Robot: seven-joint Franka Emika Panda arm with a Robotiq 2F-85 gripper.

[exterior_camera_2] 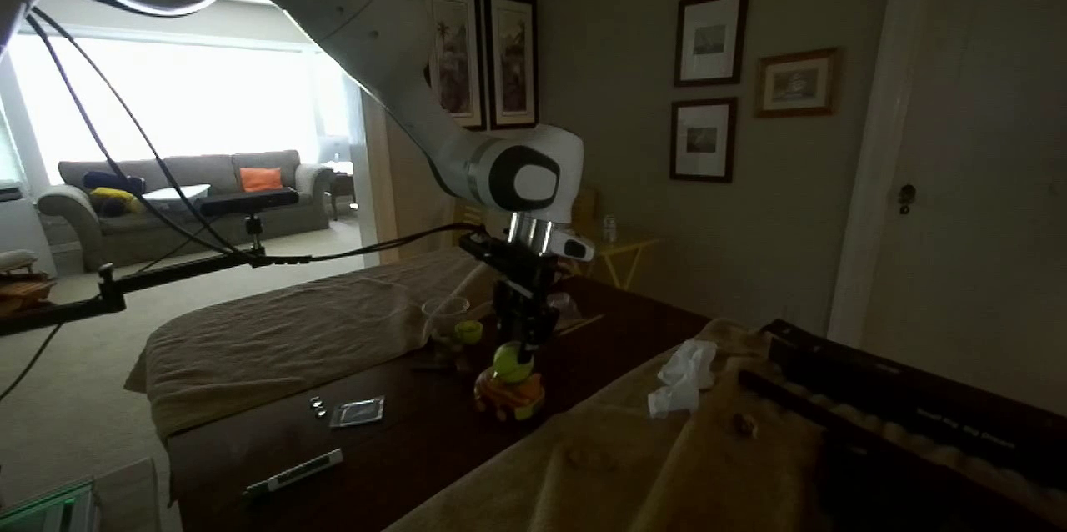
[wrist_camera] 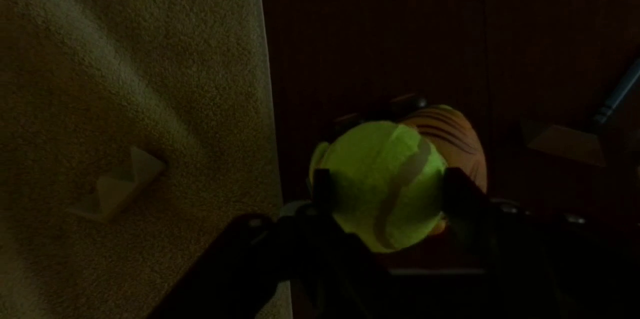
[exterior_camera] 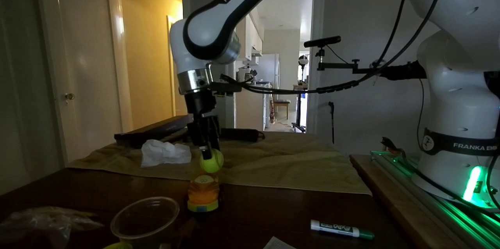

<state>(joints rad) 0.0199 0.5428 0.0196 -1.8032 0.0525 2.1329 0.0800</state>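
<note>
My gripper [exterior_camera: 209, 152] points down with its fingers on either side of a yellow-green tennis ball [exterior_camera: 213, 163]. In the wrist view both fingertips press against the sides of the ball [wrist_camera: 380, 184]. An orange toy with a yellow base [exterior_camera: 203, 194] stands on the dark table directly under the ball. In an exterior view the ball [exterior_camera_2: 512, 363] sits at the top of the toy [exterior_camera_2: 508, 399]; I cannot tell whether it rests on it. In the wrist view the ball hides much of the toy, and its striped orange part [wrist_camera: 462, 144] shows beside the ball.
A clear tub [exterior_camera: 144, 217] and a plastic bag [exterior_camera: 50, 221] lie near the toy. A green-capped marker [exterior_camera: 340, 229] and a small packet [exterior_camera_2: 358, 412] lie on the table. A brown cloth [exterior_camera: 289, 167] bears crumpled white paper [exterior_camera: 165, 153] and a long dark box [exterior_camera_2: 917, 399].
</note>
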